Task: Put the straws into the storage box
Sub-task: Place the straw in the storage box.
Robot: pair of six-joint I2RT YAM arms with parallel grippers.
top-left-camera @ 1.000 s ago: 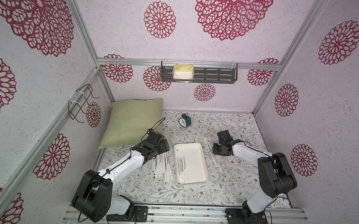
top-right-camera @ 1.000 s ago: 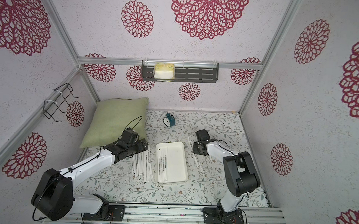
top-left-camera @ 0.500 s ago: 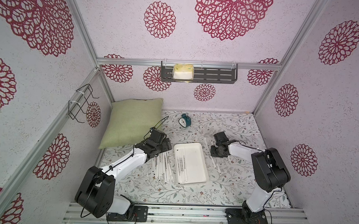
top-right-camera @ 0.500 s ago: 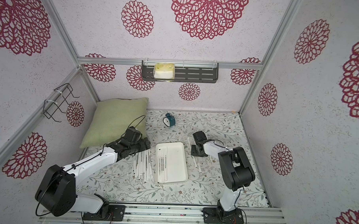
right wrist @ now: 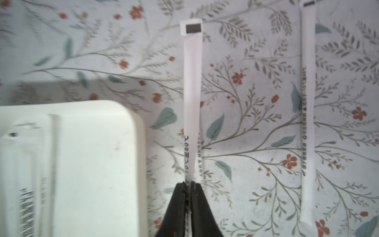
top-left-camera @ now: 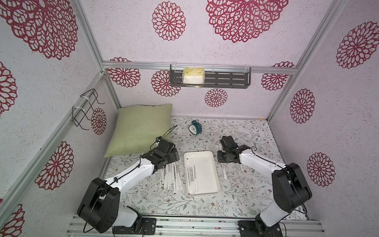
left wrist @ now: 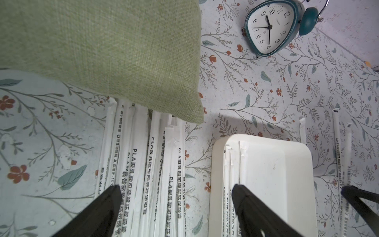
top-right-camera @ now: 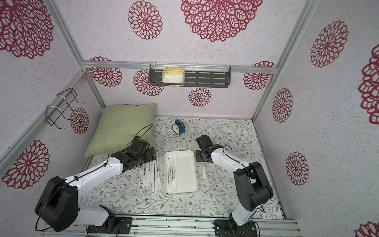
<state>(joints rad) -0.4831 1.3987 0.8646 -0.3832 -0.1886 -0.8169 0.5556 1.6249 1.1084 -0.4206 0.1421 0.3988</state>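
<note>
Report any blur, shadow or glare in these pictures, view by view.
Right wrist view: the storage box is smeared by blur, a shadow band lies on the tablecloth beside it, the straw in the right gripper is sharper. Left wrist view: clock crisp, tablecloth beside the loose straws soft. Both top views: sharp, evenly lit, no glare.

Pale walls (top-left-camera: pixel 197 52) with red flower prints; dark slotted shelf (top-left-camera: pixel 226 80) at back; floral table (top-left-camera: pixel 246 190); green pillow (top-left-camera: pixel 138 128).

2 arms stretched low toward the far side; left gripper (left wrist: pixel 176 188) jaws spread wide, right gripper (right wrist: pixel 189 184) jaws pinched together.
</note>
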